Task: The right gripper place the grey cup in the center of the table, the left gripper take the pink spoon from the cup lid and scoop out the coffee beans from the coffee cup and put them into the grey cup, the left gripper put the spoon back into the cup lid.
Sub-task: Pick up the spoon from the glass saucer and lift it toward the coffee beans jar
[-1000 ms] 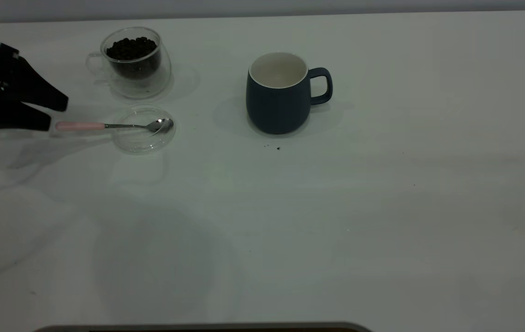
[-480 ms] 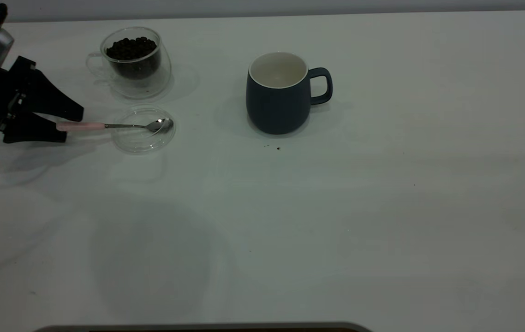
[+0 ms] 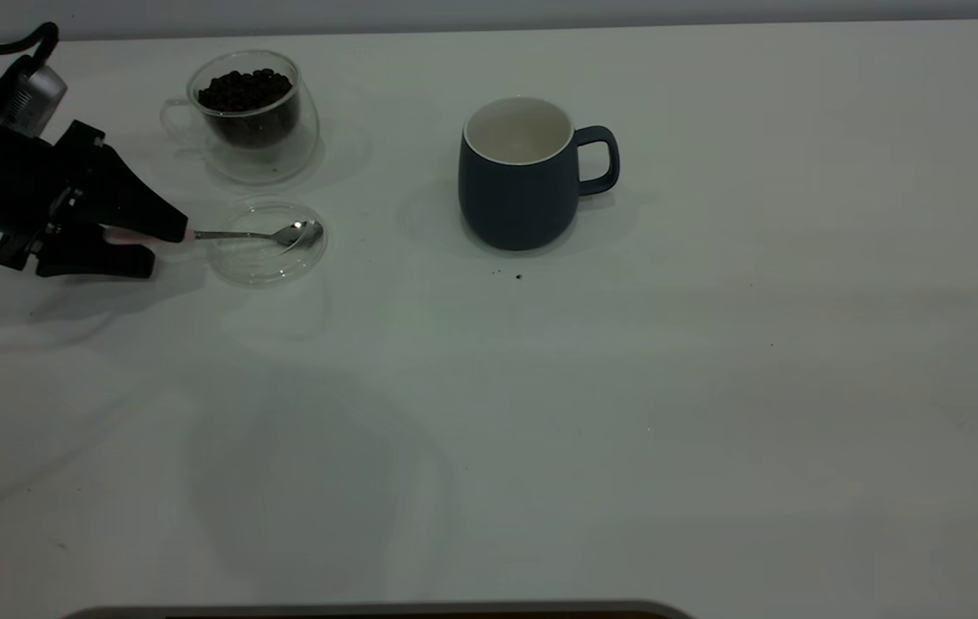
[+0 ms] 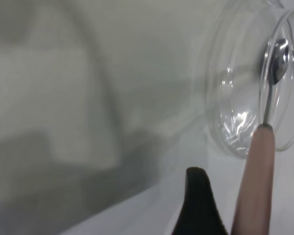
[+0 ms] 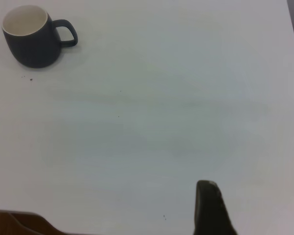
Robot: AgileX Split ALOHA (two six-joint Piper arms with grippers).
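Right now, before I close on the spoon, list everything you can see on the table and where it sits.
grey cup: one, dark blue-grey, off-white inside, empty, upright near the table's middle, handle toward the right arm's side.
coffee cup: one, clear glass, far left part of the table.
coffee beans: a dark heap inside the coffee cup.
cup lid: one, transparent, flat in front of the coffee cup.
pink spoon: one, silver bowl on the lid, pink handle reaching toward the left arm.
table: white, a few dark specks.
left gripper: black, open, fingers either side of the spoon handle.
right gripper: one black finger seen, away from the objects.
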